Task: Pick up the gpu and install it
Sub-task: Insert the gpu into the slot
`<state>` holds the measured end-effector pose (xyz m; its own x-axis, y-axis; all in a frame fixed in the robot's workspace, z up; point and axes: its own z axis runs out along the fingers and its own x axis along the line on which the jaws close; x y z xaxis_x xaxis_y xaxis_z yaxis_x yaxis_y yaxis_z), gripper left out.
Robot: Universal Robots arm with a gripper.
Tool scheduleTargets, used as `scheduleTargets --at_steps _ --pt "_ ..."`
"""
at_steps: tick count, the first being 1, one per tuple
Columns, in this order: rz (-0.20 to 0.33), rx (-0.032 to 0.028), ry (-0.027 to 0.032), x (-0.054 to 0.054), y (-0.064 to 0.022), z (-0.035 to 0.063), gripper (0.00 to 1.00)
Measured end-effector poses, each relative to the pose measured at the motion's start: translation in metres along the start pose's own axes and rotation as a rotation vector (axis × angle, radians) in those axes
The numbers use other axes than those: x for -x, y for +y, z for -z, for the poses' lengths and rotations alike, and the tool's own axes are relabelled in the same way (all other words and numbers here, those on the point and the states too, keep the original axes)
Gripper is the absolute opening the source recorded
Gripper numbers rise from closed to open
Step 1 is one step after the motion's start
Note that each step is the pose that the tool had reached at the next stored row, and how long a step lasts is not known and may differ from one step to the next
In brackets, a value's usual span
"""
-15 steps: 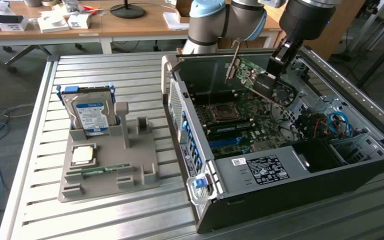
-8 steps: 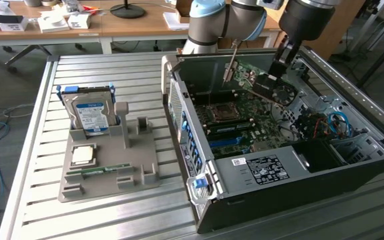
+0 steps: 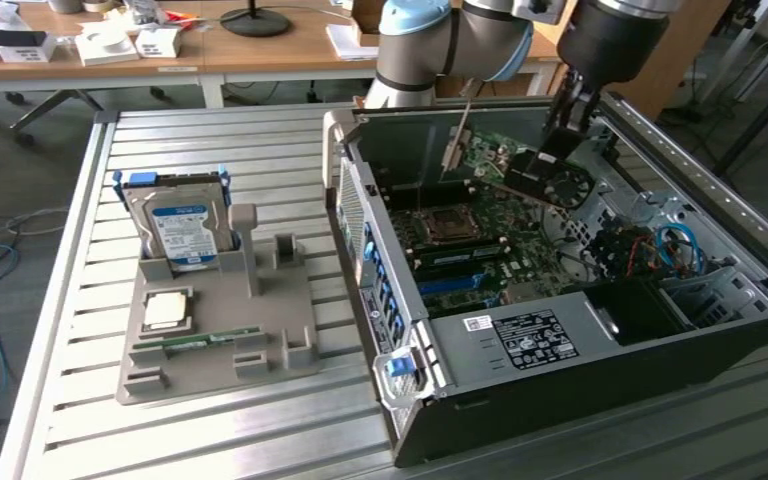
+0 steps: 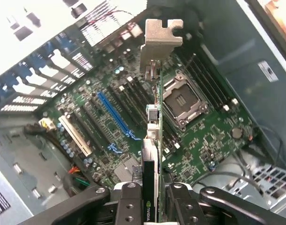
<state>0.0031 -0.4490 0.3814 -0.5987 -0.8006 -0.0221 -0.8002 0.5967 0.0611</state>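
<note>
Your gripper (image 4: 154, 199) grips the gpu (image 4: 154, 133) edge-on above the motherboard (image 4: 206, 140). It looks light, stiff and fragile, so hold its flat faces.

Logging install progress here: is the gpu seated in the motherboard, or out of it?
Out. The claw holds the gpu tilted in the air above the motherboard, clear of its slots.
</note>
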Motion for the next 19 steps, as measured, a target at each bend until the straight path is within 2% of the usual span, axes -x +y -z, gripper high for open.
scheduleTargets --at_steps 19 --pt "0.326 0.0072 0.0199 -0.0001 -0.0002 -0.0034 0.26"
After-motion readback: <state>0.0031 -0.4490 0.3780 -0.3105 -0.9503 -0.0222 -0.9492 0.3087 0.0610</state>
